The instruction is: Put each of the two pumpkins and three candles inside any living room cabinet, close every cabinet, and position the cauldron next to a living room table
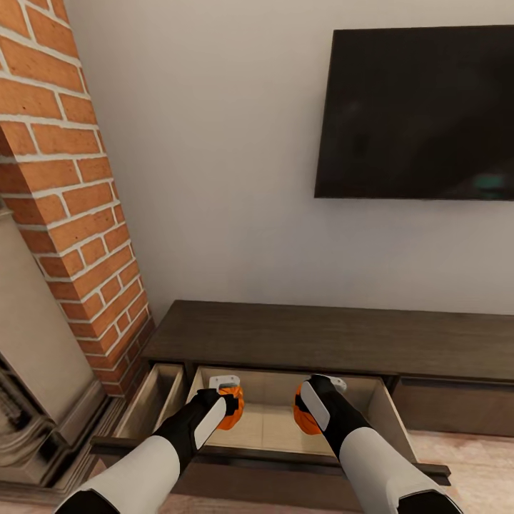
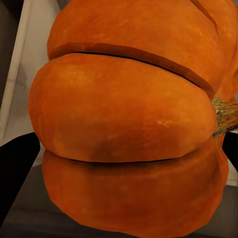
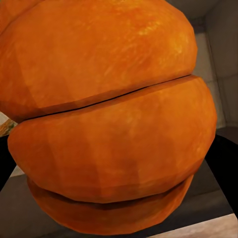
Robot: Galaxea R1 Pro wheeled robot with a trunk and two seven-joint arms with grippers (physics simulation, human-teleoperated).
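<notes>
I hold one pumpkin in each gripper, and I have both of them hanging over the open drawer (image 1: 285,421) of the cabinet (image 1: 321,335) so that each can go straight down onto its pale wood floor. My left gripper (image 1: 230,403) is closed around the left pumpkin (image 1: 232,412), and my right gripper (image 1: 308,408) is closed around the right pumpkin (image 1: 303,421); the two sit near each other but apart, with bare drawer floor between them. I judge that carrying both at once saves me a second trip, and that the drawer is pulled out far enough to take them without my wrists catching its front edge.

Close up, the left pumpkin (image 2: 129,124) bulges between my dark fingertips (image 2: 17,173), its stem pointing off to one side, so I am gripping it across the ribs, not from the top. The right pumpkin (image 3: 109,119) swells the same way, with my fingers showing as dark slivers at the edges.

Much is hidden from me. The pumpkins block nearly all of the drawer beneath my grippers, so I cannot tell how high above the floor they hang. My forearms cover part of each pumpkin from above. A smaller drawer (image 1: 153,407) stands open beyond my left gripper, its contents out of my sight.
</notes>
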